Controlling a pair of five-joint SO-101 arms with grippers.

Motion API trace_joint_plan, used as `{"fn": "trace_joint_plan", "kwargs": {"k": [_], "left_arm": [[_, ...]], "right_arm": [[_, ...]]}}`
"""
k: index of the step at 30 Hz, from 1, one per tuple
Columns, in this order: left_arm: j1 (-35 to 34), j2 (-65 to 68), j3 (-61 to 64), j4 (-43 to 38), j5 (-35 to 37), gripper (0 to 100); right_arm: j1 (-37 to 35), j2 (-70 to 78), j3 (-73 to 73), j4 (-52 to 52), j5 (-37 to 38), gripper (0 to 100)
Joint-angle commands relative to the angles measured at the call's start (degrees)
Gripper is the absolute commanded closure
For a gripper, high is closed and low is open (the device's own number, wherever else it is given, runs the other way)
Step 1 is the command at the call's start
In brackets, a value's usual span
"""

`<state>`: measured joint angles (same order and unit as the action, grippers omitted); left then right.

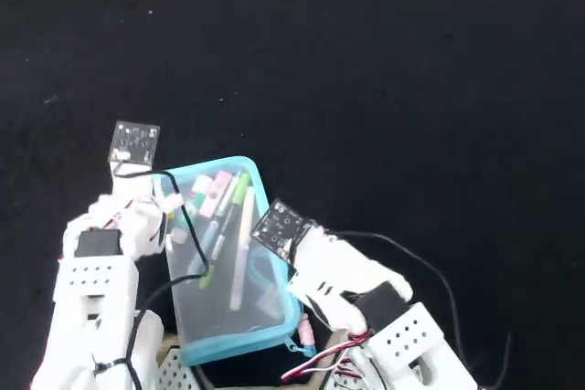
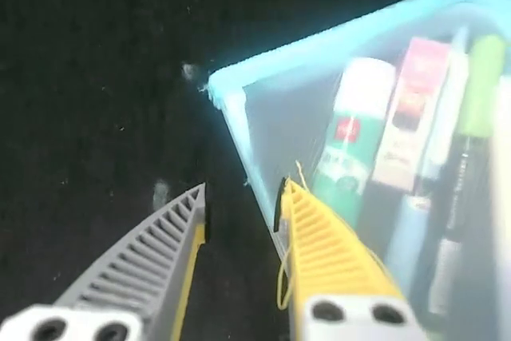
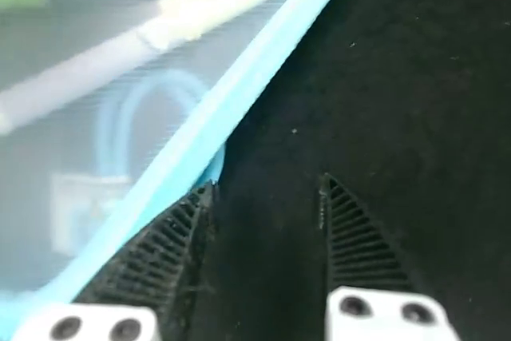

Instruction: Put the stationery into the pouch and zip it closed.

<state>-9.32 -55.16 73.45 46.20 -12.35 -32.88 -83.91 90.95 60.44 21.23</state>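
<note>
The pouch (image 1: 215, 164) lies flat on the bench (image 1: 384, 89) between my two arms. The stationery (image 1: 228, 226) is already inside, with pens (image 1: 239, 198) visible through the clear wall. Judgement: loading is done and zipping is left; I cannot tell how far the zip is shut.

My left jaws sit at the far corner, probably to pin the pouch while the other side pulls. They are part open and grip nothing. The yellow one is on or just over the side rim (image 2: 247, 149); the grey one is over bare bench.

My right jaws are at the opposite long edge, also part open and empty. One meets the blue rim there and the other hangs over the bench.
</note>
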Motion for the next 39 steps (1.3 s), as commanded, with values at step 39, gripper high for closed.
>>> {"fn": "trace_joint_plan", "kwargs": {"k": [39], "left_arm": [[-9.0, 17.8, 0.1, -20.8, 9.9, 84]], "right_arm": [[-14.1, 34.1, -17.5, -8.9, -23.7, 80.7]]}}
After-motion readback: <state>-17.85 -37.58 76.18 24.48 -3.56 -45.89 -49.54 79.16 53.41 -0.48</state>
